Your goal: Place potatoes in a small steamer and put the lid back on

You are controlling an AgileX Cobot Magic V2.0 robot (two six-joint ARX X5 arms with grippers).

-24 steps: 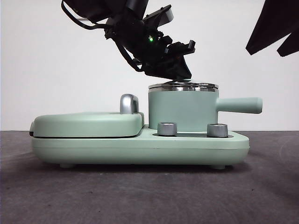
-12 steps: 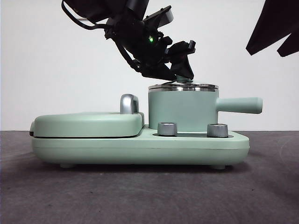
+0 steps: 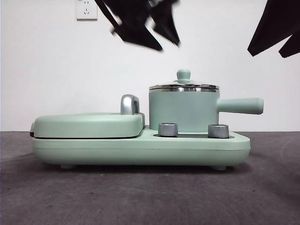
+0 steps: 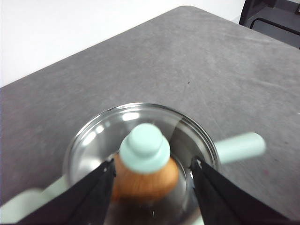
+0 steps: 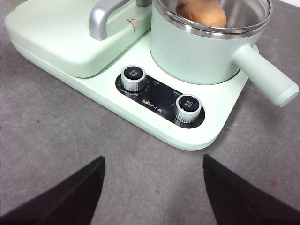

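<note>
Now we see the lid [image 3: 183,86] seated on the steamer [image 3: 183,111], potato [image 4: 145,178] inside; our left hand [image 3: 140,23], spread, hangs upper centre, right hand [image 5: 152,187] spread, apart.

Round glass lid with steel rim and mint green knob [image 3: 183,80] sitting level on mint green cylindrical steamer pot [image 3: 183,110], side handle pointing right. Pot standing on mint green cooker base [image 3: 140,149], beside flat green griddle cover [image 3: 88,124]. Base resting on dark grey worktop [image 3: 150,197]. Blurred black left pincer [image 3: 143,23] hanging above, clear of knob. Second black arm tip [image 3: 276,28] showing at top right corner.
</note>
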